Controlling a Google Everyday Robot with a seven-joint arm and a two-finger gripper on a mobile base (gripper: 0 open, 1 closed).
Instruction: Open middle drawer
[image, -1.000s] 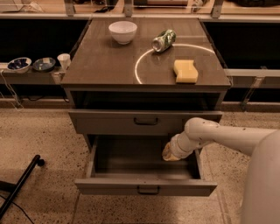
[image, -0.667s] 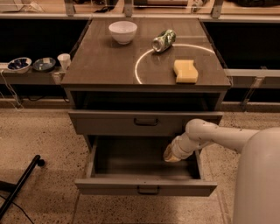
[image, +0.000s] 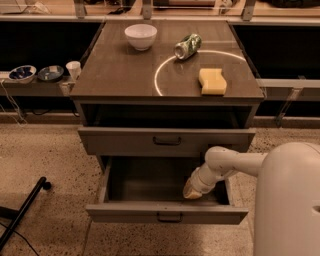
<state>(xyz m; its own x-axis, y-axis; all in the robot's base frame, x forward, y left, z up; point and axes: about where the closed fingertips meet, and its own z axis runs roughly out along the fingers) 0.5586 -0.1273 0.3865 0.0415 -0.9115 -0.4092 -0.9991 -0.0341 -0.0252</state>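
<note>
At the far left, on a low shelf, two small dishes (image: 36, 73) and a pale cup (image: 74, 69) are seen, well apart from the cabinet's drawers. On the worktop (image: 120, 75) a white bowl (image: 140, 36) is set at the back. A crushed green can (image: 187, 46) lies to its right, and a yellow sponge (image: 212, 81) is placed nearer the front right.

Below the worktop, the top drawer (image: 120, 142) is seen only slightly out. Beneath it, the middle drawer (image: 125, 214) is drawn far forward, its inside exposed and apparently bare. Its front runs left to right, with the dark bar handle (image: 170, 217) at centre.

The tool (image: 191, 192) is lowered into the right part of that drawer's cavity, just behind the front panel, and is carried by the pale arm (image: 235, 162) reaching in from the right. Whether the tool is open or closed cannot be told, and nothing is seen to be gripped.

The handle lies ahead of the tool, toward the camera and a little to its left, on the far side of the panel. The opening is judged to be largely done.
</note>
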